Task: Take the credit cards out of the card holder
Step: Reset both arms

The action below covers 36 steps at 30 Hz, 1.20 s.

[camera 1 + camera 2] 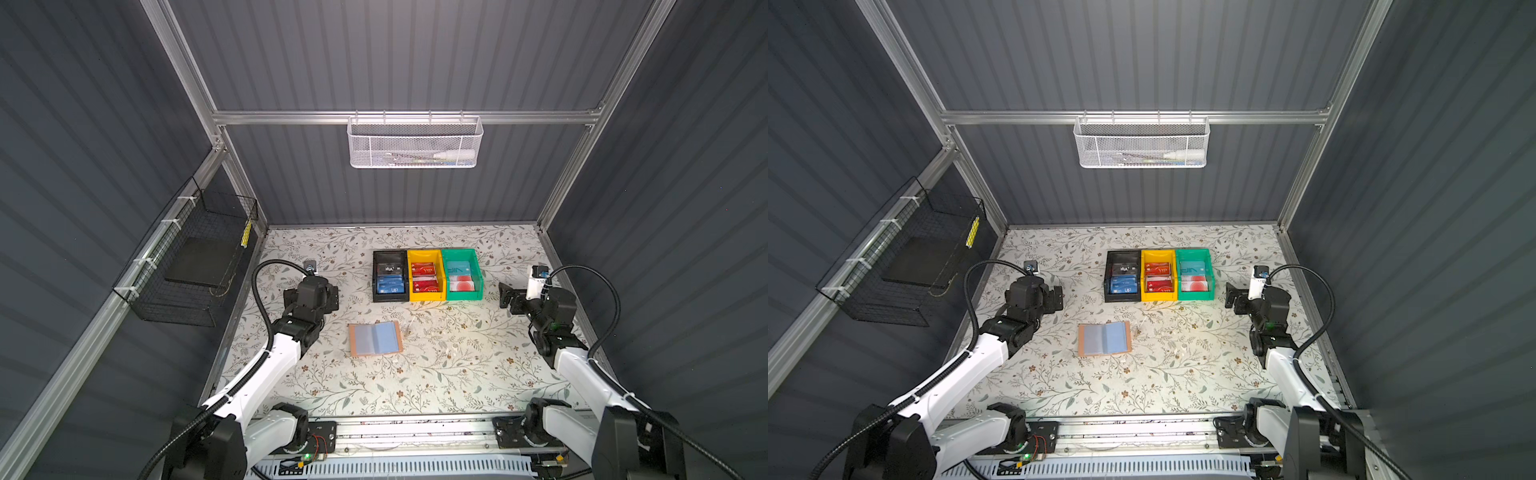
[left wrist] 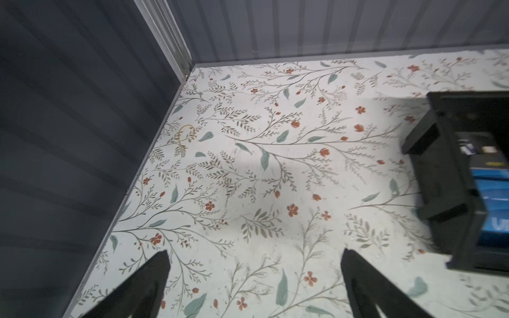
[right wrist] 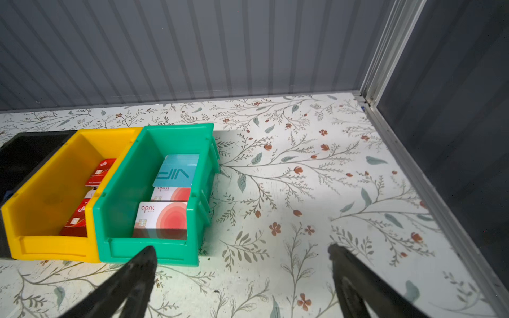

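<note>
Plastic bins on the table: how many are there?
3, in a row toward the back of the flowery table: a black plastic bin, a yellow plastic bin in the middle, a green plastic bin. None looks hidden.

Overhead light: white floral tabletop (image 1: 457, 374) bright, mild glare near its front edge; grey ribbed walls (image 1: 83, 166) dim. Both top views bow at the edges. Left wrist view smears the black plastic bin (image 2: 446, 170); right wrist view sharp, soft shadows.

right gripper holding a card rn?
No, the right gripper stands open beside the green bin, with nothing in it.
</note>
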### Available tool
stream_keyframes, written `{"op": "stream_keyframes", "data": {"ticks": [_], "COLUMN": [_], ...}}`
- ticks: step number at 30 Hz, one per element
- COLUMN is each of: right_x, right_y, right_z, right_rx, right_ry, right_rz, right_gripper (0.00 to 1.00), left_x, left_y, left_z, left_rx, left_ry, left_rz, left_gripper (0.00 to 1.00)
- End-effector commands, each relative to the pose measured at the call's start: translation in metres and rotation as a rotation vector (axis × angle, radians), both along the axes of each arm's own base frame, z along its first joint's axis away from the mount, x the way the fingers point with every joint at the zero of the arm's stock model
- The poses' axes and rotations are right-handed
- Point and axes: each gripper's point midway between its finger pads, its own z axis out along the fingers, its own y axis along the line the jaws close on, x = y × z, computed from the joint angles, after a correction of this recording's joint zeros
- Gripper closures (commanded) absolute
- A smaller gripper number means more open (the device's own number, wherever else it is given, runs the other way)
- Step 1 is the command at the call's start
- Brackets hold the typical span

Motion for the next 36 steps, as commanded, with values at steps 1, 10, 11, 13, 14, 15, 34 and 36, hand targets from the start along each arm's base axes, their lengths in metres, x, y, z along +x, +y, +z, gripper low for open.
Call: {"op": "stream_keyframes", "data": {"ticks": [1, 10, 11, 13, 14, 15, 34, 36], "right_x": [0.015, 0.022, 0.021, 0.02, 0.022, 0.024, 0.032, 0.032], "right_y": [-0.004, -0.001, -0.001, -0.002, 0.0, 0.0, -0.009, -0.009], "right_z": [0.02, -0.019, -0.019, -0.022, -0.021, -0.02, -0.025, -0.024], "right_rx": [0.011, 0.0, -0.004, -0.004, -0.003, -0.002, 0.006, 0.005], "right_ry": [-0.143, -0.183, -0.184, -0.15, -0.155, -0.165, -0.11, -0.112], "right_rz": [-0.016, 0.006, 0.003, 0.0, 0.009, 0.013, -0.045, -0.045], "right_gripper": [0.01, 0.01, 0.01, 0.01, 0.01, 0.01, 0.01, 0.01], "left_x": [0.009, 0.016, 0.018, 0.026, 0.031, 0.037, 0.074, 0.074], "left_y": [0.007, 0.018, 0.017, 0.022, 0.025, 0.027, 0.034, 0.034], "left_z": [0.014, -0.018, -0.019, -0.024, -0.03, -0.037, -0.095, -0.096], "left_rx": [0.057, -0.005, -0.009, -0.005, -0.006, -0.013, -0.068, -0.068], "left_ry": [-0.143, -0.217, -0.239, -0.261, -0.247, -0.23, -0.149, -0.149], "left_rz": [-0.002, -0.026, -0.039, -0.037, -0.033, -0.032, -0.016, -0.018], "left_gripper": [0.0, 0.0, 0.0, 0.0, 0.0, 0.0, 0.0, 0.0]}}
